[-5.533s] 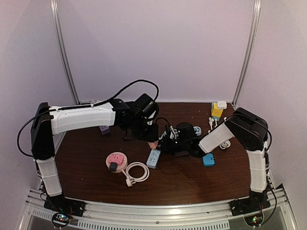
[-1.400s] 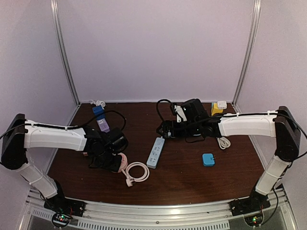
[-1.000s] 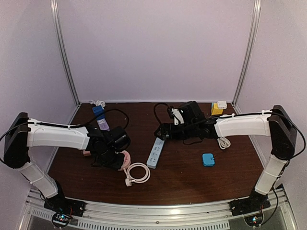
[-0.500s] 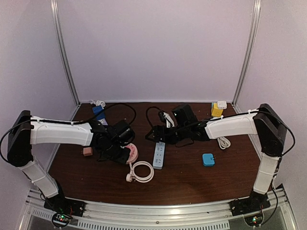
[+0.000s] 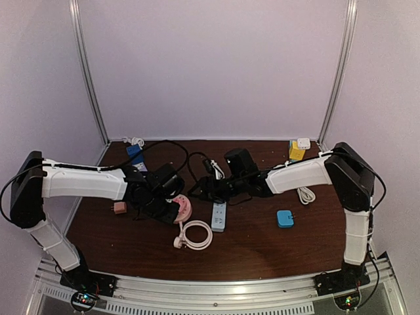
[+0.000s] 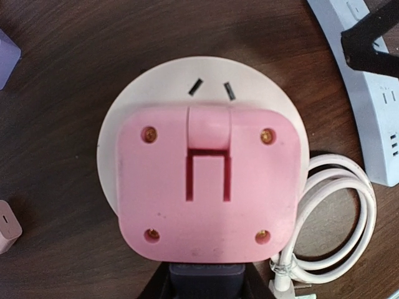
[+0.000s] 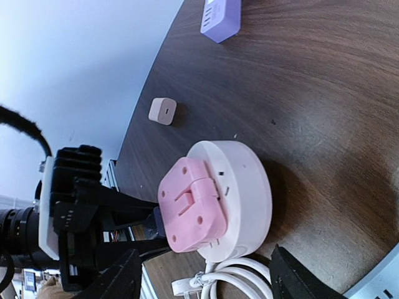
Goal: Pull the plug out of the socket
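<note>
The socket (image 6: 206,168) is a round white disc with a pink square top. A dark plug (image 6: 207,277) sticks out of its near side, and my left gripper (image 6: 207,281) is shut on that plug. From above, the socket (image 5: 183,209) sits left of centre with the left gripper (image 5: 169,206) on its left. My right gripper (image 5: 199,191) reaches in from the right. In the right wrist view the socket (image 7: 215,199) lies tilted just beyond the right gripper (image 7: 206,260), whose fingers stand apart on either side without touching it. The plug (image 7: 156,219) shows there too.
A coiled white cable (image 5: 195,233) lies in front of the socket and a white power strip (image 5: 218,215) just right of it. A small pink cube (image 5: 119,207) sits at the left and a blue box (image 5: 285,218) at the right. Small adapters (image 5: 134,154) and chargers (image 5: 297,150) stand at the back.
My right arm has swung left to the socket and its jaws have opened. My left arm has carried the socket rightward by the plug; the cable and power strip shifted too.
</note>
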Controlling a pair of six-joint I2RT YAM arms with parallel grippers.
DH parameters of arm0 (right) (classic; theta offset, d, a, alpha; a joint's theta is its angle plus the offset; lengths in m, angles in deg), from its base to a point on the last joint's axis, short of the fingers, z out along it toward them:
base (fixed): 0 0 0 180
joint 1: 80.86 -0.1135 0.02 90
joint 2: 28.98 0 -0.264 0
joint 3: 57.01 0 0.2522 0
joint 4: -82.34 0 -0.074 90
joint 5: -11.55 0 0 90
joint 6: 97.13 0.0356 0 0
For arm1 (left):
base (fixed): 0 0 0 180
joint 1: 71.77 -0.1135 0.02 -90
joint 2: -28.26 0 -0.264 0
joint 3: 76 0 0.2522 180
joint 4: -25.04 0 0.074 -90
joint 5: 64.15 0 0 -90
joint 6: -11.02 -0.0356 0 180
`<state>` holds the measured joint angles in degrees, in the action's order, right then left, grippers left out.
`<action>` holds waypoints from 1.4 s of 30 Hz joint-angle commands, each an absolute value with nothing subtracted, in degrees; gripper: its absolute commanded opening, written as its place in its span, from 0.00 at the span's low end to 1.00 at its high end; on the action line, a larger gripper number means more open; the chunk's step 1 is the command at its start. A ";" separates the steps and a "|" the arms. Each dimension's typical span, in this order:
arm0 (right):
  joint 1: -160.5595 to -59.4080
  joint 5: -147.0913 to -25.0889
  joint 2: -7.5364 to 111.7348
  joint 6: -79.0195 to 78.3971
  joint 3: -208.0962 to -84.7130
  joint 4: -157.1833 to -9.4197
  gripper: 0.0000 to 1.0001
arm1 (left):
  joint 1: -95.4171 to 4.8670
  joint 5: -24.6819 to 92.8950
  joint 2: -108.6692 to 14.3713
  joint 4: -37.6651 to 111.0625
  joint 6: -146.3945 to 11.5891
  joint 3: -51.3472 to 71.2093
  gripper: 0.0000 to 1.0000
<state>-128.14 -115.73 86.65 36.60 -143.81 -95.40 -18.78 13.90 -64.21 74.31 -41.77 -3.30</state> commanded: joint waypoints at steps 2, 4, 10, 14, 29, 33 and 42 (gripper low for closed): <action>-128.54 -120.16 87.65 42.00 -144.77 -102.57 0.55 | -19.39 15.51 -62.76 66.77 -43.23 -3.84 0.09; -128.67 -121.92 88.98 45.13 -144.84 -105.25 0.42 | -19.48 15.79 -62.79 66.10 -43.79 -3.96 0.09; -128.69 -122.63 91.44 49.33 -144.78 -109.74 0.30 | -19.57 15.50 -62.39 65.73 -45.06 -4.22 0.09; -128.41 -119.74 90.98 46.34 -144.71 -106.20 0.36 | -19.65 15.25 -60.72 65.87 -45.75 -5.19 0.09; -127.39 -120.78 95.22 44.91 -148.24 -105.53 0.56 | -19.65 16.69 -55.82 63.58 -48.95 -7.22 0.08; -127.35 -121.45 96.13 44.99 -148.98 -105.90 0.57 | -19.63 16.95 -55.68 63.52 -49.27 -7.04 0.08; -127.35 -122.39 97.20 46.00 -148.89 -107.34 0.54 | -19.60 17.60 -54.96 62.75 -49.60 -7.20 0.07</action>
<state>-127.69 -121.21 96.20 45.82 -148.09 -105.85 -19.44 16.33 -57.85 70.11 -49.09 -7.50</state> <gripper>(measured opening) 0.546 0.282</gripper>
